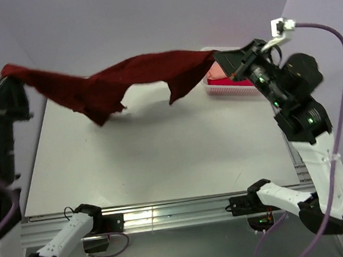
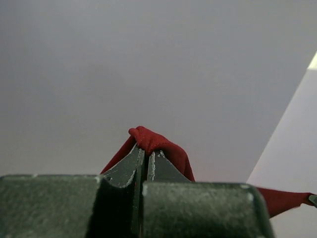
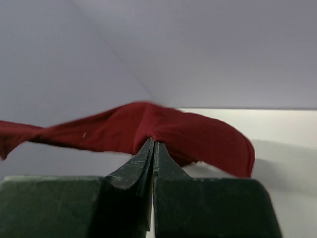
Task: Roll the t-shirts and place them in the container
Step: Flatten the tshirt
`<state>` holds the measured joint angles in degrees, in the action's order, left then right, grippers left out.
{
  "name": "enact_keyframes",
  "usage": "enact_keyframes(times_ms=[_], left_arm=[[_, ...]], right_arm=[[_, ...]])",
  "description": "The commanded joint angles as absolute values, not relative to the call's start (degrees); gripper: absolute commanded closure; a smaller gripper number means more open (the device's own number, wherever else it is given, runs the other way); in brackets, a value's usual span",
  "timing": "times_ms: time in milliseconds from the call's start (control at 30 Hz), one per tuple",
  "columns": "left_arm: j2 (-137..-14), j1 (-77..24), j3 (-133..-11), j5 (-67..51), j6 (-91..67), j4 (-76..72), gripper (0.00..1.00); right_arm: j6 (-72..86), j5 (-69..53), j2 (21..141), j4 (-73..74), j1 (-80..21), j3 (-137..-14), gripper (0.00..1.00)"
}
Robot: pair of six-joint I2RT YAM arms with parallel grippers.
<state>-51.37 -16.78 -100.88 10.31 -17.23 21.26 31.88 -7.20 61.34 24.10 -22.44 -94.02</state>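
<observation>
The dark maroon soft cloth t-shirt (image 1: 135, 74) is held aloft over the pale grey tabletop (image 1: 162, 160), strung between the two arms and sagging in the middle, with two loose flaps hanging down that do not appear to touch the surface. The left pincer (image 2: 146, 157) is clamped tight on a bunched edge of the shirt at the far left. The right pincer (image 3: 152, 148) is likewise closed on a fold at the far right, just beside a white slatted plastic basket (image 1: 234, 86) in which a peach cloth (image 1: 216, 71) is glimpsed. The step in hand is judged to be spreading the shirt flat before rolling. It would be done well if both grips were kept firm, the cloth drawn evenly taut, and both ends lowered together, so that the flaps are laid smooth rather than tucked under. A lopsided descent would likely leave creases, and the basket should be avoided.
</observation>
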Motion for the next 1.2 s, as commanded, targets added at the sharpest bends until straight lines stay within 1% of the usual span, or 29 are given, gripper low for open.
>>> enact_keyframes(times_ms=[0,67,133,267,333,367,400,433,467,500,533,567,600,633,667,700,733,767,800,900,1033,1133,1167], left_arm=[[-46.24,-16.52,-96.08,8.44,-17.31,16.18,1.00],[-42.20,-16.52,-93.61,8.79,-18.01,16.17,1.00],[-39.92,-16.52,-93.78,8.79,-18.37,16.96,1.00],[-40.77,-16.44,-97.29,9.67,-18.54,18.54,1.00],[-45.86,-16.52,-101.85,11.76,-18.89,20.91,1.00],[-48.32,-16.52,-104.04,14.47,-19.33,22.22,1.00],[-54.34,-16.61,-109.02,15.46,-19.51,23.98,1.00],[-57.62,-16.70,-111.60,15.82,-19.60,28.43,1.00],[-60.70,-16.70,-113.97,16.17,-19.86,30.56,1.00],[-63.43,-16.61,-115.65,16.87,-20.12,32.24,1.00],[-67.37,-16.61,-115.23,16.96,-20.82,33.56,1.00],[-68.63,-16.18,-113.75,16.70,-21.53,33.31,1.00],[-69.51,-15.39,-108.60,14.00,-22.32,32.53,1.00],[-69.61,-14.08,-105.33,10.76,-24.76,31.56,1.00],[-69.52,-9.71,-101.55,7.76,-26.18,27.90,1.00],[-69.87,-7.15,-94.73,2.34,-27.50,26.64,1.00],[-70.22,-2.86,-91.35,0.72,-29.60,25.15,1.00],[-70.75,-1.42,-88.19,0.36,-30.23,22.61,1.00],[-72.14,-0.36,-82.76,-1.21,-30.41,21.20,1.00],[-74.87,-0.09,-73.08,-2.37,-31.03,13.91,1.00],[-80.93,-0.09,-68.12,-2.55,-32.43,7.39,1.00],[-87.26,-0.09,-68.11,-3.43,-32.34,3.45,1.00],[-88.93,-0.09,-68.29,-3.69,-32.26,2.38,0.99]], right_arm=[[31.55,-10.19,54.87,19.08,-22.06,-91.85,1.00],[32.08,-12.47,51.53,18.55,-22.06,-89.83,1.00],[32.34,-13.62,49.58,18.28,-22.06,-88.78,1.00],[33.05,-14.33,47.63,20.64,-22.15,-90.96,1.00],[32.87,-11.35,49.91,24.15,-22.06,-97.53,1.00],[32.44,-10.29,54.10,29.13,-22.06,-100.52,1.00],[32.17,-8.02,56.58,31.62,-22.06,-106.38,1.00],[32.52,-6.87,59.30,34.34,-21.97,-109.05,1.00],[32.95,-6.51,64.11,38.19,-21.97,-110.81,1.00],[33.48,-6.94,65.81,38.93,-21.80,-111.35,1.00],[34.10,-8.25,66.87,38.59,-21.62,-109.18,1.00],[35.75,-8.61,67.41,36.32,-21.53,-106.64,1.00],[36.55,-8.79,67.33,34.56,-21.10,-100.35,1.00],[37.26,-8.70,66.98,32.80,-20.92,-97.06,1.00],[39.01,-8.88,66.80,30.61,-20.57,-94.16,1.00],[39.81,-9.57,66.97,29.46,-19.96,-88.74,1.00],[40.95,-10.45,67.15,28.14,-18.56,-86.07,1.00],[41.48,-10.81,67.93,25.60,-18.02,-83.43,1.00],[42.01,-10.90,68.20,24.01,-17.41,-78.27,1.00],[43.59,-10.81,70.66,17.16,-16.17,-69.91,1.00],[45.17,-10.99,78.98,9.42,-15.91,-65.83,1.00],[44.92,-10.90,85.06,6.16,-15.91,-68.28,1.00],[44.74,-10.46,89.60,6.33,-16.00,-69.94,1.00]])
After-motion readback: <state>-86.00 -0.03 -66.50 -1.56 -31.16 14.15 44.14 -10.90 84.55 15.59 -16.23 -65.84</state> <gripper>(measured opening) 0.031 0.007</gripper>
